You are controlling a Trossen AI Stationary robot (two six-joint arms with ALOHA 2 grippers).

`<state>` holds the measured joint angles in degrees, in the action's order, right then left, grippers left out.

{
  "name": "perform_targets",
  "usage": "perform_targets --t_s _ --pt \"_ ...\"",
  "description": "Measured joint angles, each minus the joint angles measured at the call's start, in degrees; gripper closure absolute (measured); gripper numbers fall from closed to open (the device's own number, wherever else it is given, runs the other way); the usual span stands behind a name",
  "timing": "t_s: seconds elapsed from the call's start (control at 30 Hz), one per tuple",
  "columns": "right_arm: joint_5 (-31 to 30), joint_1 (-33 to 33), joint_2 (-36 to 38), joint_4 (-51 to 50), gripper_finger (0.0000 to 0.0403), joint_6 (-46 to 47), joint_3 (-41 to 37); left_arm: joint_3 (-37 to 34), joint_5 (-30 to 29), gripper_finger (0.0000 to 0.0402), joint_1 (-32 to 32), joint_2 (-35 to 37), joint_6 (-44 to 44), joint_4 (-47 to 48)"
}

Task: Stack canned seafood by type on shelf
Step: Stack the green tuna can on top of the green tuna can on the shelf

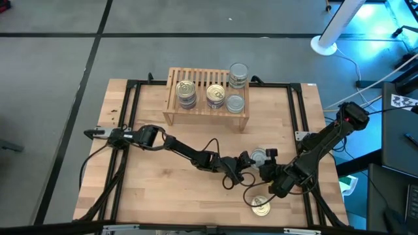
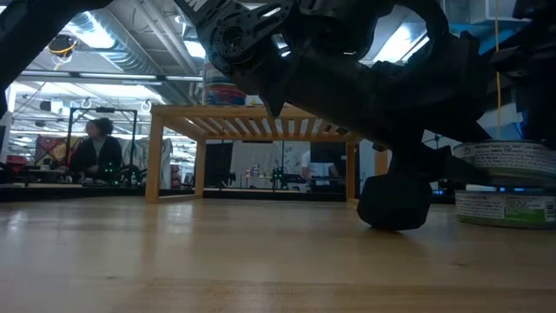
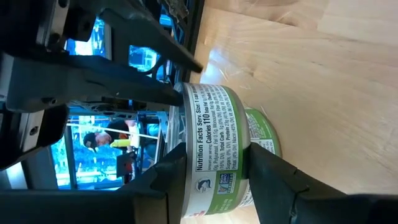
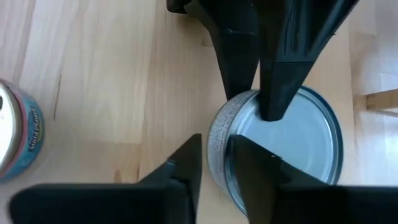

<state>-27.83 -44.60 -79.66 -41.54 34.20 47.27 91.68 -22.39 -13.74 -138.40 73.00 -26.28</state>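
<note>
Jaws of the left gripper (image 1: 247,158) are closed on the top tin (image 1: 258,155), one finger pressed to each side of its white-and-green label. This silver-lidded tin is held just above a lower tin (image 2: 504,209) of the same kind, which stands on the table (image 1: 163,196) in front of the shelf, toward the right side. The right gripper (image 1: 268,163) meets the same top tin from the opposite side, set over its rim with the edge of the lid in the narrow gap; whether it grips the rim or has let go cannot be told. A gold-lidded tin (image 1: 261,207) lies on the table just nearer the front edge, apart from these two. The shelf (image 1: 175,75) stands at the back of the table and carries two gold-lidded stacks (image 1: 186,91) on its left and middle and two silver-lidded stacks (image 1: 238,75) at its right end. Beyond the table, a person (image 2: 100,148) sits in the room behind.
</note>
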Motion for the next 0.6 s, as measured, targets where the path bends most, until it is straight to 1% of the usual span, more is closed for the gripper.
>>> perform_targets --t_s 0.07,0.17,0.3,0.4,0.6 --pt "0.1 0.0 -0.1 -0.6 0.0296 0.0 0.4 0.0 0.0 0.0265 0.0 0.0 -0.3 -0.1" --pt "0.4 0.1 -0.2 -6.1 0.0280 0.0 3.2 0.0 0.2 0.0265 -0.1 0.0 -0.4 -0.3" --pt "-2.1 0.0 0.7 -12.5 0.0277 0.0 8.0 0.1 0.2 0.0264 -0.4 0.0 -1.0 -0.3" --pt "-4.1 0.0 1.7 -16.1 0.0277 0.0 10.6 0.1 -1.8 0.0264 -0.9 0.0 -1.4 -1.3" --pt "-7.7 0.0 3.9 -21.2 0.0276 0.0 11.7 0.1 -4.3 0.0263 -2.0 0.0 -1.3 -6.9"
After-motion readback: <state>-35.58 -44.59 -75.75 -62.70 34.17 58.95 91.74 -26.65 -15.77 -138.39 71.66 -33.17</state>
